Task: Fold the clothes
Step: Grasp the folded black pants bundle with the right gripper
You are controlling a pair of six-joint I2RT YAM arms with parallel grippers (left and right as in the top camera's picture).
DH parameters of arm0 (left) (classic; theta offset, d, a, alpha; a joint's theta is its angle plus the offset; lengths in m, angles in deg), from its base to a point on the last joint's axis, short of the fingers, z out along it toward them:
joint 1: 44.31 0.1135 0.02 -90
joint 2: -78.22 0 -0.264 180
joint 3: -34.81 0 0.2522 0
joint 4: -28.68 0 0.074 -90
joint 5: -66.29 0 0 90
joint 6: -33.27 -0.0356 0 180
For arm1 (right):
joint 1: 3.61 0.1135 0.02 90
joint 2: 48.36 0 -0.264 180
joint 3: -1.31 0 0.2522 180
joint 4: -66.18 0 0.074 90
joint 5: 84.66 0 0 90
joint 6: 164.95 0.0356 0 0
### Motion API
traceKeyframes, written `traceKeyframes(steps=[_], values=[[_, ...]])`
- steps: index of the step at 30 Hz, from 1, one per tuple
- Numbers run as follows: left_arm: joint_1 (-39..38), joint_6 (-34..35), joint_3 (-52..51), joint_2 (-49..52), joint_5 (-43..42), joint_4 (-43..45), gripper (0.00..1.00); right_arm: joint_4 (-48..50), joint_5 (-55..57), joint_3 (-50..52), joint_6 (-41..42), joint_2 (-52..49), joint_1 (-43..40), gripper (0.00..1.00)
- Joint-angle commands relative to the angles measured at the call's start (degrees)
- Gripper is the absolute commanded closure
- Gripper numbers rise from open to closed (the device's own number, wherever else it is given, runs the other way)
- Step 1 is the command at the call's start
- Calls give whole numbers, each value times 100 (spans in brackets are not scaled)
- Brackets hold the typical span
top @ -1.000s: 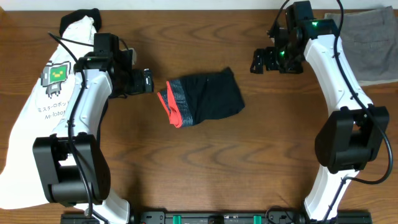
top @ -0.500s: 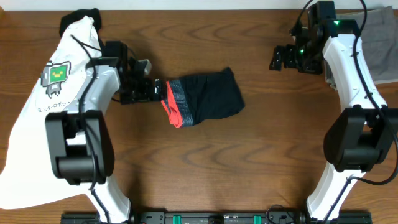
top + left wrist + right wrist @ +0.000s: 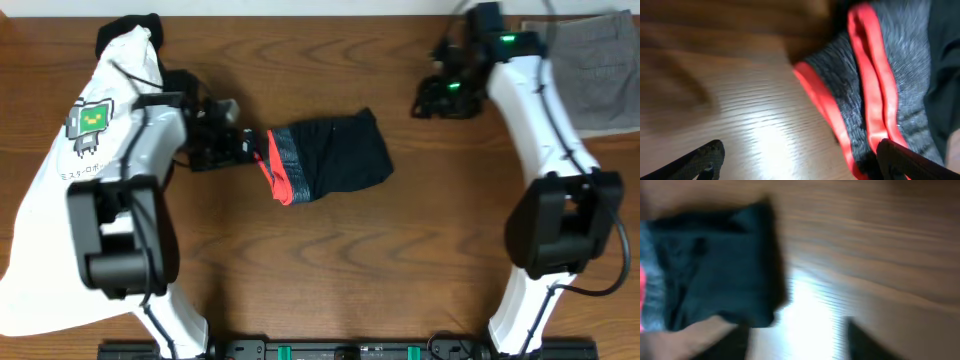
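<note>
The clothes (image 3: 335,155), black trousers folded into a small bundle, lie mid-table with the grey, coral-edged waistband (image 3: 278,165) facing left. My left gripper (image 3: 243,143) is open at that waistband edge. In the left wrist view one of its fingers (image 3: 907,160) is over the waistband (image 3: 875,90), the other finger (image 3: 702,157) over bare wood. My right gripper (image 3: 422,100) hovers to the upper right of the bundle, apart from it. The right wrist view is blurred: the black cloth (image 3: 715,265) fills the left, and the jaws (image 3: 797,342) stand apart over bare table.
A white T-shirt (image 3: 60,200) with a green robot print covers the left side, under my left arm. Grey folded trousers (image 3: 595,70) lie at the back right corner. The wooden table (image 3: 330,270) shows bare wood in front of the bundle.
My left gripper moved right until it reached the waistband edge. My right arm swung out to the right and came back left; its view is motion-blurred.
</note>
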Motion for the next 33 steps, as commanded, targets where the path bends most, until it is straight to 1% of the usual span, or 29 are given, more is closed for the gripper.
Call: traceKeyframes(steps=[1,4,7,13,17,20,25,30,33], values=[[431,348,238,-693,-55,-9,2,136,-109,122,225,-28,625,99],[756,638,238,-944,-55,-9,2,455,11,352,520,-173,1036,99],[992,907,238,-988,-55,-11,2,695,-15,710,726,-313,1325,99],[1128,981,238,-977,-55,15,2,1366,-11,1615,726,-437,1652,99],[1128,979,236,-977,-55,33,2,2035,72,2251,857,-437,1633,99],[1128,981,238,-977,-55,33,2,2286,334,2511,876,-437,1528,99],[1128,979,238,-977,-55,39,2,2787,1447,2833,855,-437,1235,99],[1128,981,236,-977,-55,52,2,3928,2334,3088,125,-444,881,99],[1128,981,236,-977,-55,50,2,4695,2496,3108,-422,-535,634,96]])
